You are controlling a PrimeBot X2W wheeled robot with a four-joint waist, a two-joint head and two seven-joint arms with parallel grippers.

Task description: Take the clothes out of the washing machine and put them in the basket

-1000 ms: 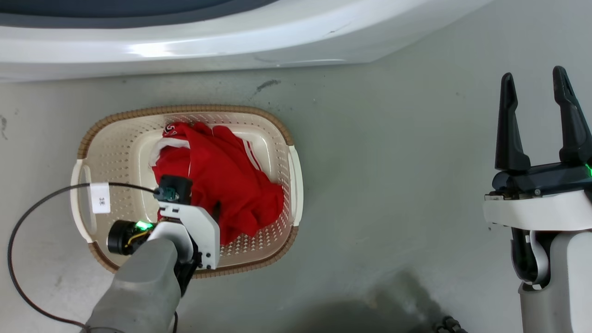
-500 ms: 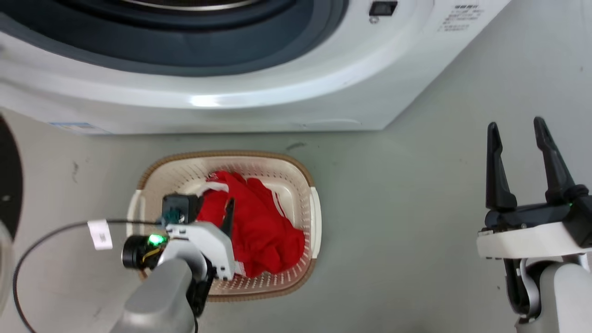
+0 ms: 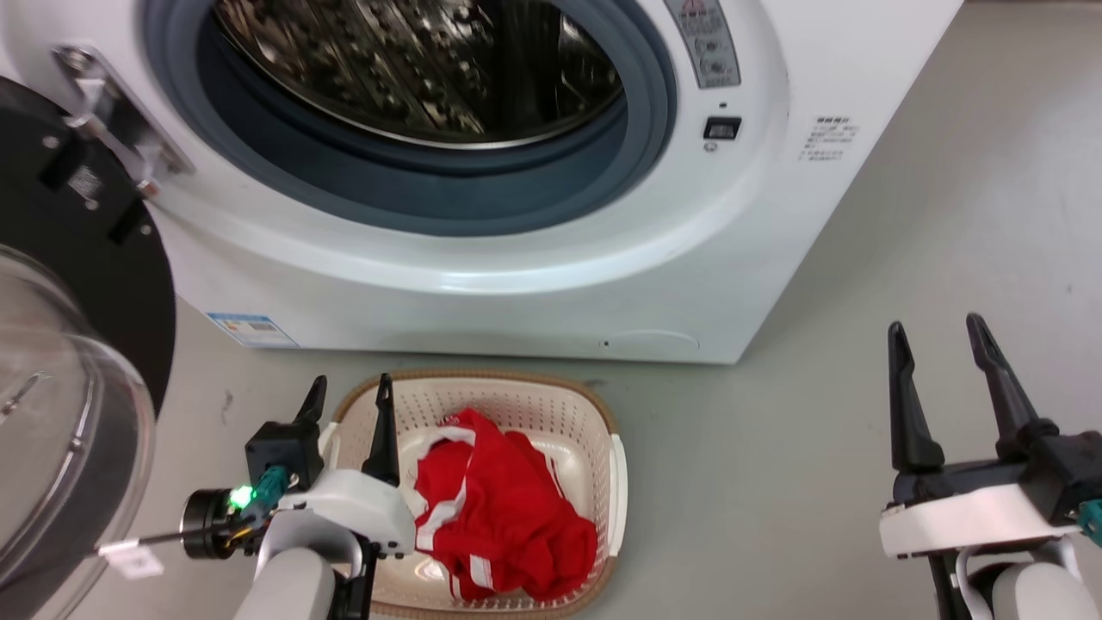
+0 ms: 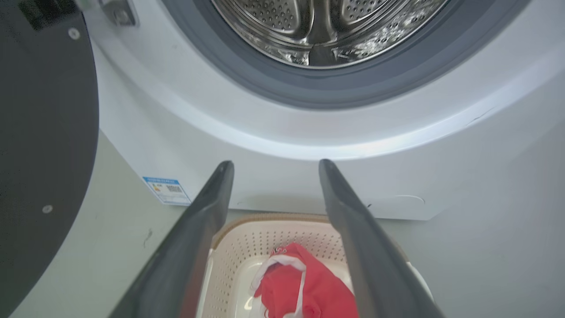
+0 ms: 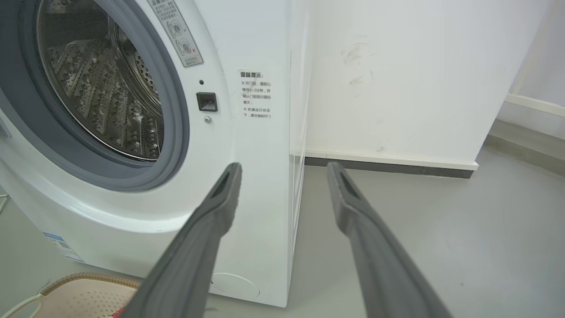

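The washing machine [image 3: 534, 284] stands with its door swung open, and the part of its steel drum [image 3: 422, 60] that I see is bare metal. In front of it on the floor sits the basket [image 3: 603, 430], holding crumpled red clothes [image 3: 508, 517] with white stripes. My left gripper [image 3: 351, 383] hangs open and empty above the basket's left rim, fingers pointing at the washer. In the left wrist view that gripper [image 4: 274, 164] frames the basket [image 4: 247, 247] and the clothes [image 4: 309, 291] below it. My right gripper [image 3: 934, 325] is open and empty over bare floor at the right, and in its own view [image 5: 283, 165] faces the washing machine's right corner [image 5: 260, 185].
The open door [image 3: 52, 413], black-rimmed with a bulging glass, juts out at the far left close to my left arm. A white wall [image 5: 397, 88] with a dark skirting runs behind the washer. Grey floor [image 3: 775, 482] lies between the basket and my right gripper.
The camera has tilted up, bringing the washer's porthole into view. My left gripper has risen out of the basket, away from the red clothes, which stay in the basket. The right gripper stays open.
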